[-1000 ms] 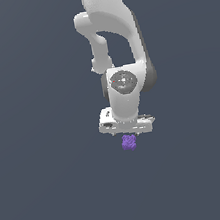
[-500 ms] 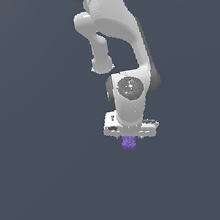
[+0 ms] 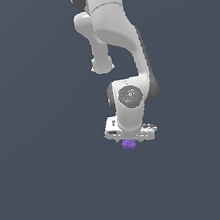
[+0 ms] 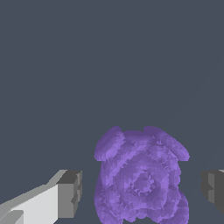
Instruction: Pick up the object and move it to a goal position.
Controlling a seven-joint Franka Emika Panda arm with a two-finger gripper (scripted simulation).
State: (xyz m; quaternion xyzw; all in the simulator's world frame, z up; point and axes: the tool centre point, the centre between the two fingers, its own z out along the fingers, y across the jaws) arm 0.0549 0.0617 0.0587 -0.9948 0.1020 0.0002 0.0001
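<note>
Lowered tool (image 3: 129,140) straddles knobbly purple object (image 4: 141,177) (ungripped).

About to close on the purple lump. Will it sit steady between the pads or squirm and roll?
The purple lump looks knobbly, so flat pads would probably touch only a few bumps and it might twist slightly. Its blocky shape suggests it will not roll far. It is small beside the claw, so probably light. Gaps show on both sides: claw open.

Knobbly purple lump (image 3: 129,145) (image 4: 141,177)
</note>
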